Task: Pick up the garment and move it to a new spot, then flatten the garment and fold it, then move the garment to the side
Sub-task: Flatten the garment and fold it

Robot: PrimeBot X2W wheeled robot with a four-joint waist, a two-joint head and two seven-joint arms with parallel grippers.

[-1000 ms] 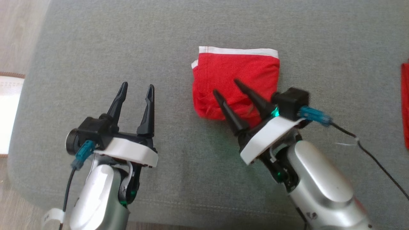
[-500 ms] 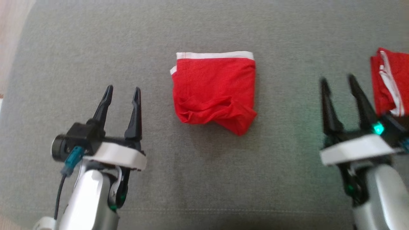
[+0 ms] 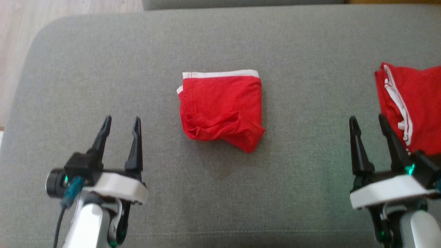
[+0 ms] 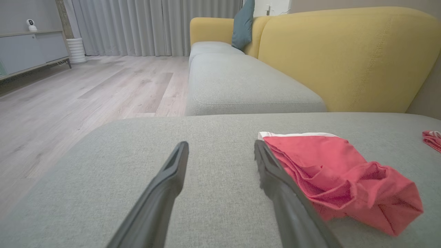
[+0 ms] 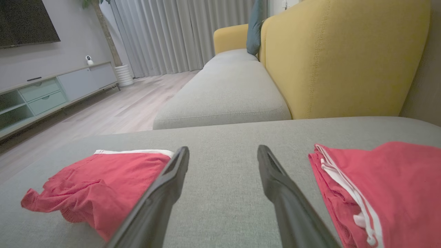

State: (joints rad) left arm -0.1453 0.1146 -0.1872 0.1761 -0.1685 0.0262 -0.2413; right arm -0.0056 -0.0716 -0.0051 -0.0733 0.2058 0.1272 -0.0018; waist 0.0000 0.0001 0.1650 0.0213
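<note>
two tools, the left tool [image 3: 122, 119] and the right tool [image 3: 367, 119], both spread wide and empty, are poised over the grey sofa cushion [image 3: 220, 193]. between them, apart from both, lies the folded red garment [image 3: 220, 106], white waistband [image 3: 220, 73] farthest from the robot. likely light, limp knit; best pinched at a side edge through all layers. a second red garment [image 3: 418, 103] lies just beside the right tool.

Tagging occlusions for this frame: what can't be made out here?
1. Second garment: head view, cut off by the right edge; near corner behind the right gripper.
2. Folded garment: inner layers hidden under its top layer; left wrist view, a finger of the left gripper covers its near edge.
3. White object on the cabinet, left wrist view: too small to identify.
</note>
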